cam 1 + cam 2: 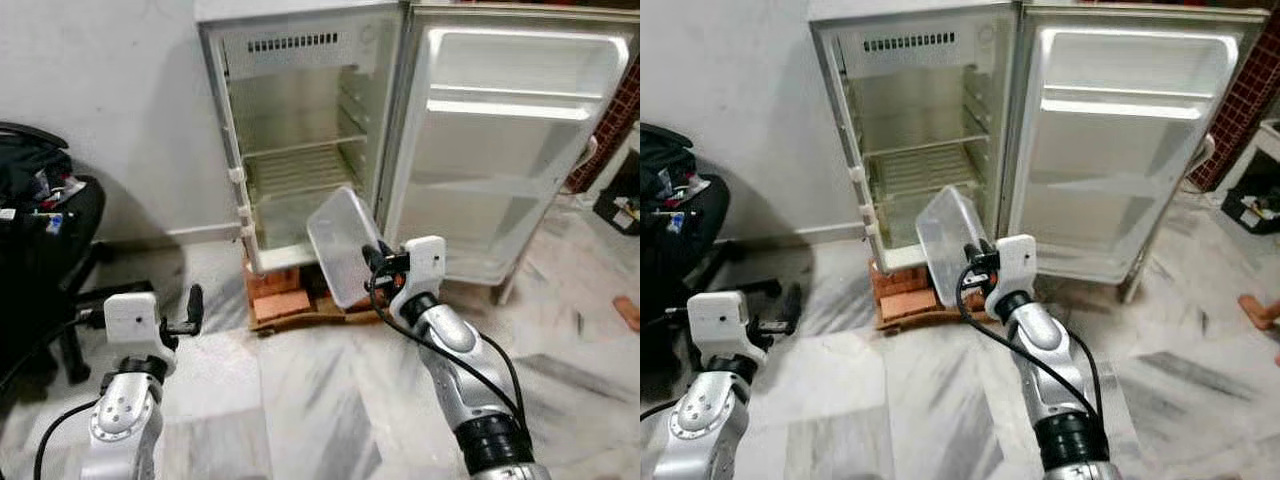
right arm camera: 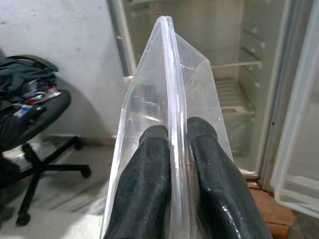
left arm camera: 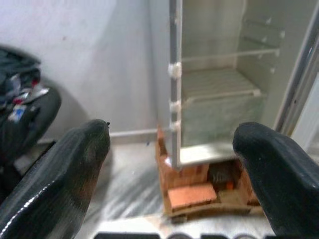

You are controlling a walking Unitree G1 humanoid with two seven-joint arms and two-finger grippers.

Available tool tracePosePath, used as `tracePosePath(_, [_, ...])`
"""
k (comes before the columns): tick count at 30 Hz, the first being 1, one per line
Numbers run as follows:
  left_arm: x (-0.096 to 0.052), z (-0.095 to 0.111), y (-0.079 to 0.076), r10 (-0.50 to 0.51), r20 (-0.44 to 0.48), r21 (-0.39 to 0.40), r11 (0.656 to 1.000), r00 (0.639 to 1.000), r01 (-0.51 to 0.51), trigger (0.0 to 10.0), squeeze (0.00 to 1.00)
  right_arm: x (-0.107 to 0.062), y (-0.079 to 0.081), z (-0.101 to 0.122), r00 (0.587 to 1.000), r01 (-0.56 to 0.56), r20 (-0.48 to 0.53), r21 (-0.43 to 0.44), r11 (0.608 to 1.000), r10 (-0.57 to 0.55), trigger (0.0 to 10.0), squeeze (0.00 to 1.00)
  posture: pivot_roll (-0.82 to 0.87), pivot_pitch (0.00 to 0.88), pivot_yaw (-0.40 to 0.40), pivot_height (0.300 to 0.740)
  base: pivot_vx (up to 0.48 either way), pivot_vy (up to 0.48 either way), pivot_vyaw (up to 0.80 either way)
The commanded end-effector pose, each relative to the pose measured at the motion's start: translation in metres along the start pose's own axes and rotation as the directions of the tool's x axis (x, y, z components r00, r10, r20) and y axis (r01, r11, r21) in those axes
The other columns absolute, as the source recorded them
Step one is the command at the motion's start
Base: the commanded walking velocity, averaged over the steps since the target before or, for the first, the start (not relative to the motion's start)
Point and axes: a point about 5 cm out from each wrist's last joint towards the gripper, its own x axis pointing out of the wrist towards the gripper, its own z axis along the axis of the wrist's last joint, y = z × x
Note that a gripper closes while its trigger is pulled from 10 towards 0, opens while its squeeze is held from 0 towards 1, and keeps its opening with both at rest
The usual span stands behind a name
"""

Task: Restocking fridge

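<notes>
Right wrist view: your right hand (image 2: 172, 164) pinches the clear container (image 2: 169, 99) by its rim, before the open fridge (image 1: 300, 140). Your left hand (image 3: 174, 169) hangs low, fingers spread wide, holding nothing.

At the left of the frame we see a black office chair (image 1: 45, 230) with dark things piled on its seat, before a pale wall (image 1: 120, 110). The floor (image 1: 300, 400) is grey marble. At the right edge we see a red brick wall (image 1: 612, 120).
</notes>
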Motion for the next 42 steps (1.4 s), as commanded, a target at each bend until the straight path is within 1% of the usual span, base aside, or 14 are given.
tracePosePath(1, [0.0, 0.002, -0.004, -0.018, 0.008, -0.007, 1.0, 1.0, 0.018, 10.0, 0.0, -0.002, -0.01, 0.001, 0.999, 0.039, -0.005, -0.006, 0.999, -0.039, 10.0, 0.0, 0.02, 0.0, 0.01, 0.74, 0.289, 0.382, 0.0])
tracePosePath(3, [0.0, 0.002, -0.004, -0.018, 0.01, -0.007, 1.0, 1.0, 0.018, 10.0, 0.0, -0.003, -0.011, 0.001, 0.999, 0.049, -0.005, -0.009, 0.999, -0.049, 10.0, 0.0, 0.02, 0.0, 0.01, 0.74, 0.289, 0.382, 0.0])
tracePosePath(5, [0.0, 0.002, -0.005, -0.019, 0.011, -0.006, 1.0, 1.0, 0.019, 10.0, 0.0, -0.001, -0.014, 0.0, 0.996, 0.088, -0.014, -0.071, 0.994, -0.089, 10.0, 0.0, 0.02, 0.0, 0.009, 0.74, 0.292, 0.382, 0.0])
tracePosePath(7, [0.0, 0.002, -0.005, -0.02, 0.01, -0.001, 1.0, 1.0, 0.02, 10.0, 0.0, 0.0, -0.011, 0.0, 0.999, 0.053, -0.007, -0.078, 0.996, -0.054, 10.0, 0.0, 0.02, 0.0, 0.009, 0.74, 0.292, 0.379, 0.0])
tracePosePath(9, [0.0, 0.002, -0.005, -0.021, 0.01, 0.001, 1.0, 1.0, 0.021, 10.0, 0.0, 0.001, -0.007, 0.0, 0.999, 0.034, -0.002, -0.105, 0.994, -0.034, 10.0, 0.0, 0.02, 0.0, 0.009, 0.74, 0.289, 0.382, 0.0])
tracePosePath(10, [0.0, 0.002, -0.004, -0.021, 0.009, 0.001, 1.0, 1.0, 0.021, 10.0, 0.0, 0.001, -0.006, 0.0, 1.0, 0.03, -0.003, -0.126, 0.992, -0.031, 10.0, 0.0, 0.02, 0.0, 0.009, 0.74, 0.292, 0.382, 0.0])
tracePosePath(12, [0.0, 0.002, -0.004, -0.021, 0.008, 0.002, 1.0, 1.0, 0.021, 10.0, 0.0, 0.001, -0.002, 0.001, 1.0, 0.007, 0.015, -0.207, 0.978, -0.004, 10.0, 0.0, 0.02, 0.0, 0.009, 0.74, 0.292, 0.381, 0.0])
tracePosePath(13, [0.0, 0.001, -0.004, -0.021, 0.007, 0.002, 1.0, 1.0, 0.021, 10.0, 0.0, 0.001, 0.0, 0.001, 1.0, 0.004, 0.02, -0.224, 0.975, 0.001, 10.0, 0.0, 0.02, 0.0, 0.009, 0.74, 0.296, 0.379, 0.0])
tracePosePath(15, [0.001, 0.002, -0.005, -0.024, 0.008, 0.005, 1.0, 1.0, 0.024, 10.0, 0.0, 0.002, -0.001, -0.001, 1.0, 0.015, -0.003, -0.187, 0.982, -0.016, 10.0, 0.0, 0.02, 0.0, 0.006, 0.74, 0.334, 0.345, 0.0])
tracePosePath(17, [0.001, 0.001, -0.006, -0.025, 0.008, 0.006, 1.0, 1.0, 0.025, 10.0, 0.0, 0.001, 0.0, -0.001, 1.0, -0.002, -0.009, -0.162, 0.987, 0.001, 10.0, 0.0, 0.02, 0.0, 0.005, 0.74, 0.356, 0.323, 0.0])
tracePosePath(21, [0.002, 0.001, -0.006, -0.027, 0.006, 0.008, 1.0, 1.0, 0.027, 10.0, 0.0, 0.001, -0.004, 0.002, 1.0, 0.006, 0.01, -0.16, 0.987, -0.004, 10.0, 0.0, 0.02, 0.0, 0.005, 0.74, 0.397, 0.267, 0.0])
tracePosePath(25, [0.003, 0.0, -0.006, -0.028, 0.005, 0.013, 1.0, 1.0, 0.028, 10.0, 0.0, 0.002, -0.006, 0.002, 1.0, 0.009, 0.016, -0.159, 0.987, -0.007, 10.0, 0.0, 0.02, 0.0, 0.005, 0.74, 0.422, 0.0, 0.0])
tracePosePath(30, [0.004, 0.0, -0.007, -0.028, 0.003, 0.021, 0.999, 1.0, 0.028, 10.0, 0.0, 0.002, -0.001, 0.006, 0.999, -0.024, 0.04, -0.172, 0.985, 0.031, 10.0, 0.0, 0.02, 0.0, 0.005, 0.74, 0.433, 0.0, 0.0])
tracePosePath(42, [0.005, -0.002, -0.007, -0.033, -0.016, 0.041, 0.999, 0.999, 0.034, 10.0, 0.0, 0.002, -0.001, 0.005, 0.999, -0.019, 0.043, -0.154, 0.988, 0.026, 10.0, 0.0, 0.02, 0.0, 0.007, 0.74, 0.473, 0.0, 0.0])
